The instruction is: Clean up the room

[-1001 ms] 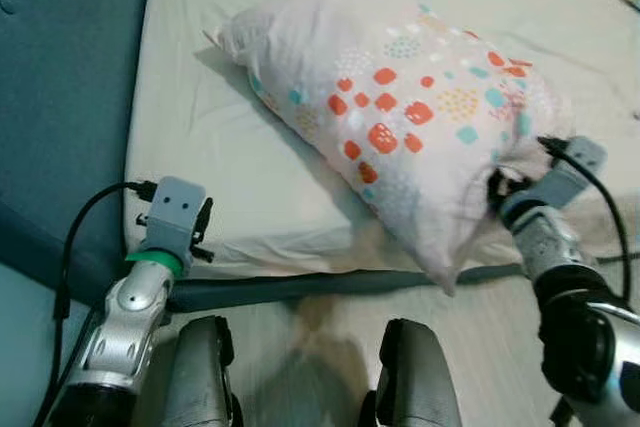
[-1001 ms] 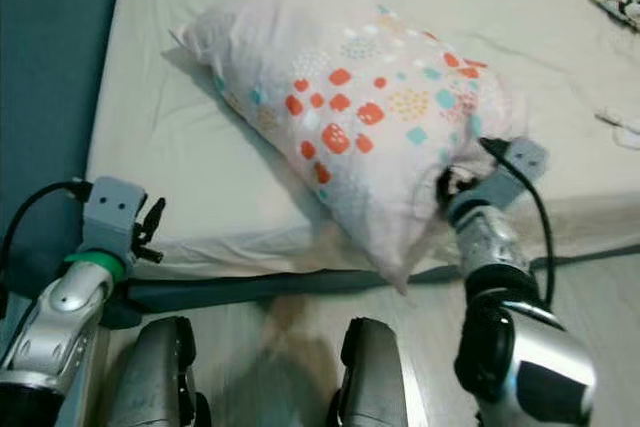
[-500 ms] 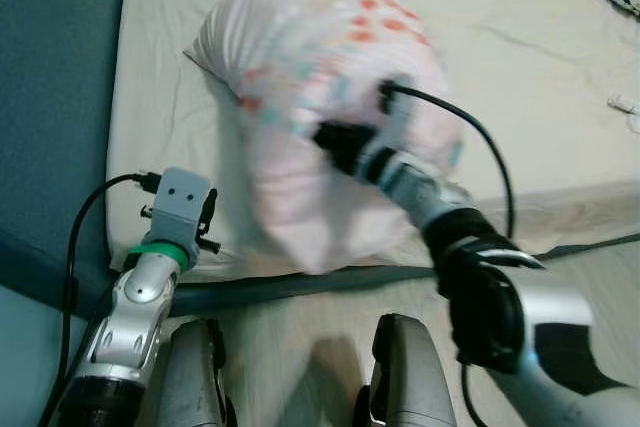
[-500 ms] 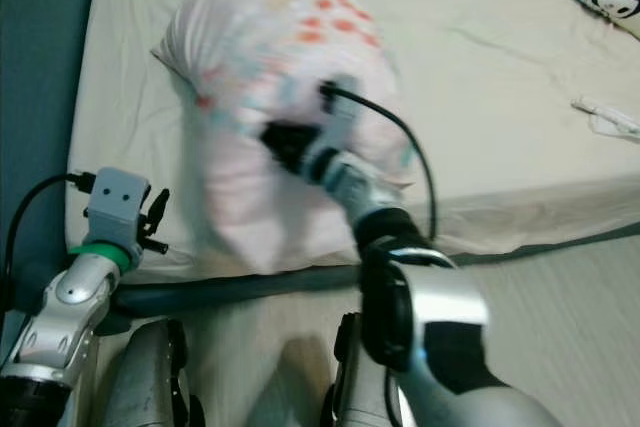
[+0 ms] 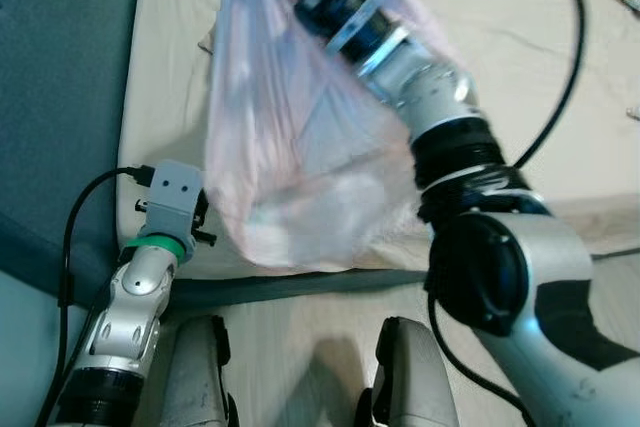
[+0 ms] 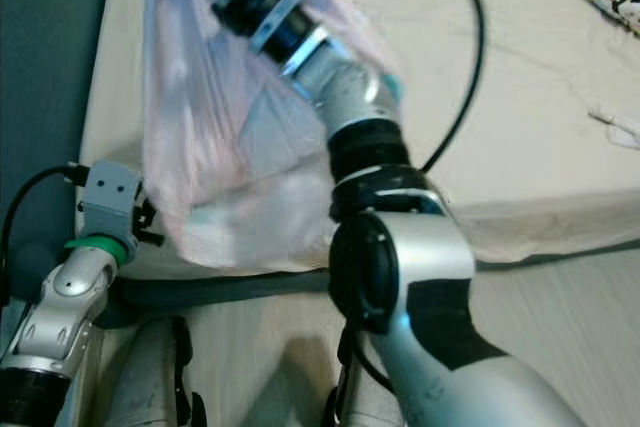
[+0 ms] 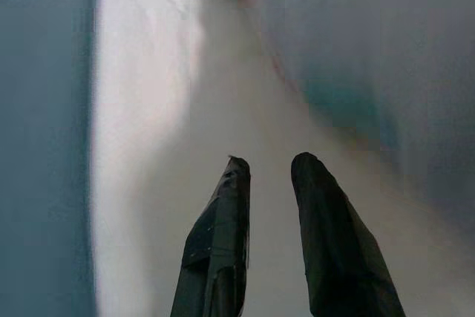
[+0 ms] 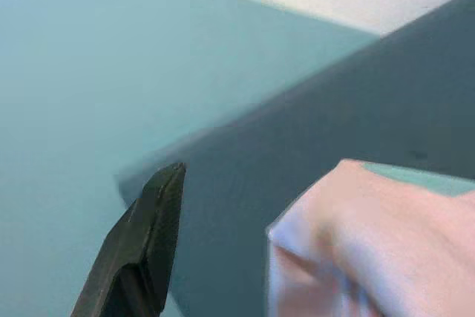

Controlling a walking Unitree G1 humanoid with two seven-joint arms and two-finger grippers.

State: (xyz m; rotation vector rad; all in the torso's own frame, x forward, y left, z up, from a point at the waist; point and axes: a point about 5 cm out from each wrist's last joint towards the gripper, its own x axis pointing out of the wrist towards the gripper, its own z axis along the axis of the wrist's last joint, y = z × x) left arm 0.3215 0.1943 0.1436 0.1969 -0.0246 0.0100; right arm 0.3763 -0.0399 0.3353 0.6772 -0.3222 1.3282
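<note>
Pillow [image 5: 300, 147] aloft in right gripper [image 8: 223, 257] — grip closed, fabric pinched.

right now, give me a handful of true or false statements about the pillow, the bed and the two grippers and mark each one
1. The pillow hangs lifted from the right arm, over the bed's near left corner. True.
2. The left gripper grips the pillow. False: it is low by the mattress edge, fingers slightly apart, holding nothing.
3. The bed sheet is dark blue. False: the sheet is pale cream; the headboard beside it is teal.
4. A black cable loops from the right arm over the bed. True.
5. The pillow lies flat on the floor. False: it is held up above the mattress.
</note>
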